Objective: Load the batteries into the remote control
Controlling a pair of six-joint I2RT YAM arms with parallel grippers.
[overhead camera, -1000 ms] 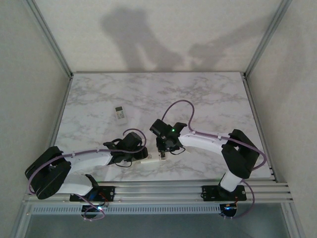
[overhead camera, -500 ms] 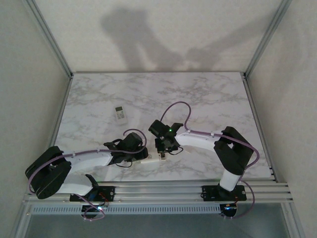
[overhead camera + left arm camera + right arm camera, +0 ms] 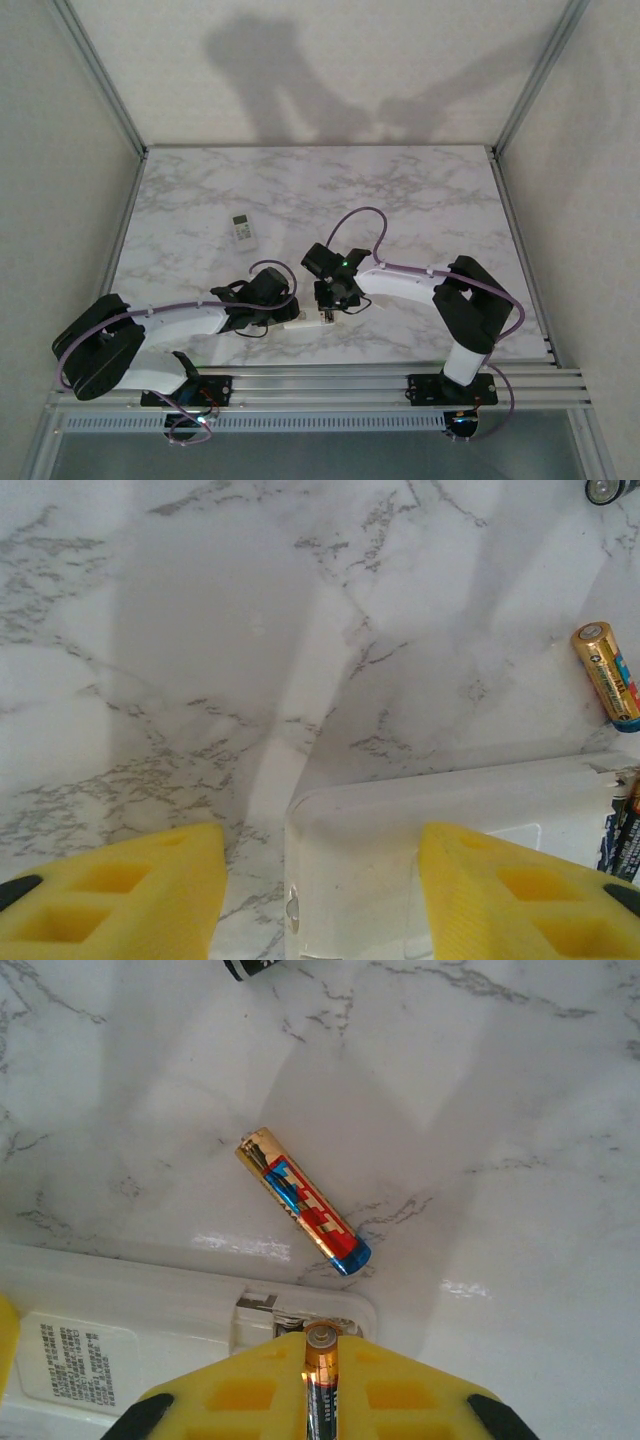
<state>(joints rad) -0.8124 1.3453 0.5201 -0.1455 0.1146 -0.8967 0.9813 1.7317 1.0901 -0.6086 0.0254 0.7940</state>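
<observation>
R hand (image 3: 322, 1352) is pinched shut on a battery (image 3: 321, 1375). It's a dark cell w/ a gold cap, squeezed between the two yellow pads. The cap end points at the remote (image 3: 120, 1310) and sits right at the near lip of its open battery bay (image 3: 300, 1312); can't tell if it touches. The remote lies back-up on the table (image 3: 420, 200), w/ a printed label (image 3: 75, 1365) on its back beside the bay.

L hand (image 3: 320, 880) is at the remote's other end, fingers spread and not gripping. One pad (image 3: 510, 890) is over the remote's white back, contact unclear. The other pad (image 3: 110, 890) is off the end, over bare table, w/ a clear gap to the remote's corner.

Second battery (image 3: 303, 1201), gold w/ blue and red print, lies loose on the table just beyond the remote's long edge, by the bay corner. It's angled, blue end nearest the remote, w/ a thin strip of marble between. Third battery (image 3: 250, 968), dark, lies farther out from the remote past the gold one, cut off by the frame edge.

From above, both hands meet over the remote, L hand at one end and R hand at the bay end. A smaller white remote (image 3: 244, 230) lies well apart from it, deeper on the table on the L arm's side.
</observation>
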